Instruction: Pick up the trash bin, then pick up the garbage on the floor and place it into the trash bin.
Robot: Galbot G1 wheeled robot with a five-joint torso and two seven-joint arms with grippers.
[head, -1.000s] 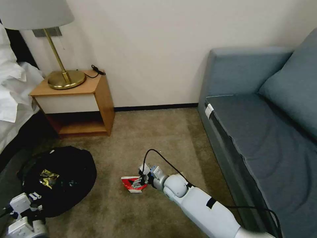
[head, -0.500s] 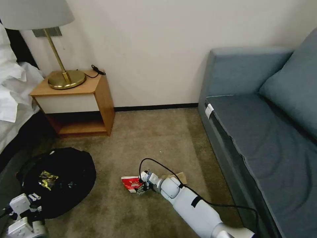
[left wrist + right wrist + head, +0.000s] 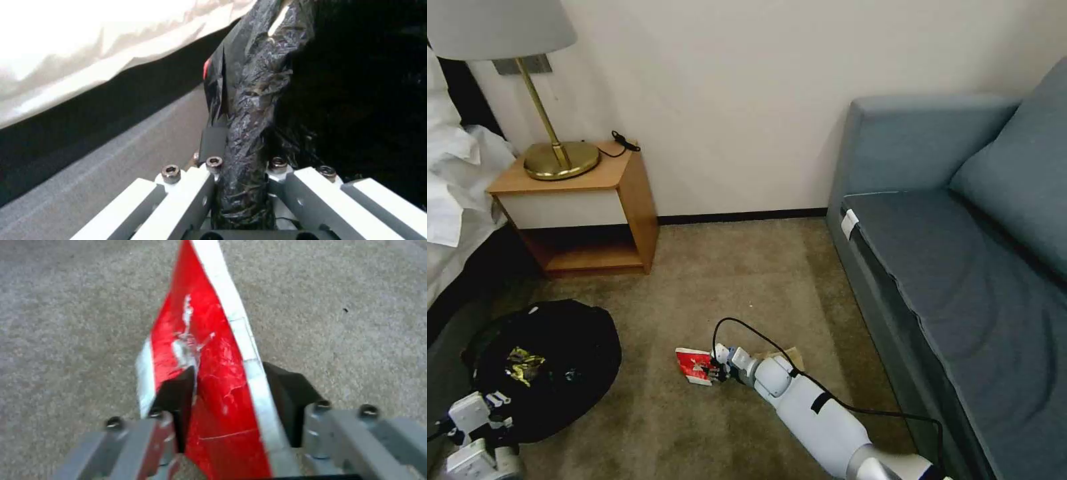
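Observation:
The trash bin [image 3: 570, 347], lined with a crinkly black bag, sits low at the left over the carpet, with a yellow-black wrapper [image 3: 524, 363] inside. My left gripper [image 3: 475, 417] is shut on the bin's rim [image 3: 249, 110], the bag pinched between its fingers. On the carpet in the middle, my right gripper [image 3: 714, 372] is closing on a red-white crumpled packet [image 3: 692, 365]. The right wrist view shows the packet [image 3: 209, 366] standing on edge between the black pads [image 3: 289, 393]. A tan crumpled paper [image 3: 787, 355] peeks out behind the right arm.
A wooden nightstand [image 3: 584, 213] with a brass lamp [image 3: 557, 157] stands at the back left. White bedding [image 3: 454, 193] is at the far left. A blue-grey sofa [image 3: 960, 267] runs along the right. Open carpet [image 3: 740, 280] lies between them.
The right arm has dropped lower to the carpet and its fingers are closing on the red-white packet, which now stands on edge. The left gripper and bin have barely moved.

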